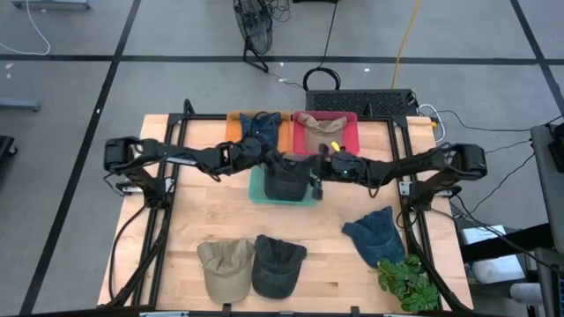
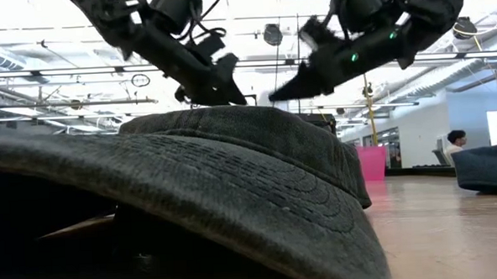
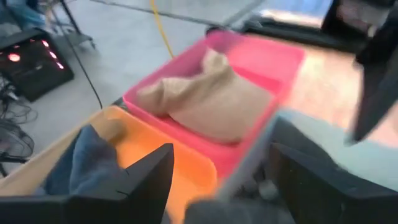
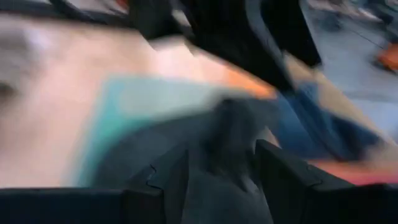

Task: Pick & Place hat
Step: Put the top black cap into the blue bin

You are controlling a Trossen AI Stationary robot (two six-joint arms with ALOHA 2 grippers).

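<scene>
In the high view both arms meet over the middle of the desk (image 1: 203, 229). A dark grey hat (image 1: 284, 180) lies in the teal tray (image 1: 256, 194) at centre frame, its long axis running up and down the picture; which end carries the brim cannot be told from here. The left tool (image 1: 267, 162) hangs at the hat's upper left edge, fingers (image 3: 146, 177) spread wide and holding nothing. The right tool (image 1: 315, 179) sits at the hat's right edge, its jaws well apart with dark fabric between them in the right wrist view; whether they grip it I cannot tell.

Above the teal tray, an orange tray (image 1: 234, 132) holds a blue hat (image 1: 261, 128) and a pink tray (image 1: 348, 141) holds a tan hat (image 1: 315, 122). Along the lower frame lie a khaki cap (image 1: 225, 266), a dark cap (image 1: 278, 264) and a navy cap (image 1: 374, 233), with a green plant (image 1: 407, 280) at lower right.
</scene>
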